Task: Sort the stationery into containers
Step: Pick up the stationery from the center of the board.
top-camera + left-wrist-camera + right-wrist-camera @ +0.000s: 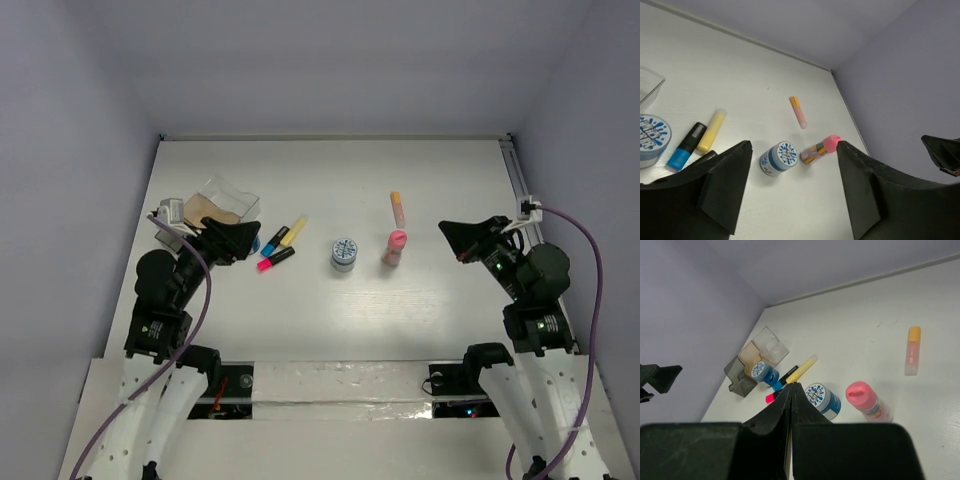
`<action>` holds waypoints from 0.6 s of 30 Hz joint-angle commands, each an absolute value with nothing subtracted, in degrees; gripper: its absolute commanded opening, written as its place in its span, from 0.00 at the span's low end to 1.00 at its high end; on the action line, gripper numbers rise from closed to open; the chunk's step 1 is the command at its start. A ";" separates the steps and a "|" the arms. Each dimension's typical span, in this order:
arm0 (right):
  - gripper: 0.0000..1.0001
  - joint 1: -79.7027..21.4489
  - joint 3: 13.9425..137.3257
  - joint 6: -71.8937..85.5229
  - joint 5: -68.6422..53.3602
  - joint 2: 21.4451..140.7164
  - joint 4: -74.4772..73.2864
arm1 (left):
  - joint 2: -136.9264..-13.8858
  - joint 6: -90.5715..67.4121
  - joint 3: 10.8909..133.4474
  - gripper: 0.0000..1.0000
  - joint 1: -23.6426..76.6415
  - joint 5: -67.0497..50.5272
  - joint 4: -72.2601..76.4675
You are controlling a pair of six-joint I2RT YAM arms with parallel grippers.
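Note:
Three highlighters lie left of centre, one yellow and two black, capped blue and pink. A round blue-and-white tin stands mid-table. A pink-capped clear stick stands next to it, and an orange-pink tube lies behind that. A clear box with a tan inside and a greyish box stand at the far left. My left gripper is open and empty beside the highlighters; its wrist view looks towards the tin. My right gripper is shut and empty, right of the stick.
A second blue-and-white tin stands in front of the boxes, next to the blue highlighter. The table's right edge has a rail. Grey walls close in the back and sides.

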State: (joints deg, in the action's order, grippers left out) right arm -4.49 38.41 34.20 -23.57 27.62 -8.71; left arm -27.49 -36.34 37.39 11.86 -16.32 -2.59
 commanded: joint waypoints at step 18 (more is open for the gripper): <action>0.00 -20.98 42.35 27.25 -20.06 47.10 -3.86 | -43.66 -42.52 35.94 0.00 38.57 24.02 -6.84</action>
State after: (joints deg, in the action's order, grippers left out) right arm -14.35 38.00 32.29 -27.18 44.27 -2.48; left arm -41.82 -39.99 33.56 34.26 5.98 -4.27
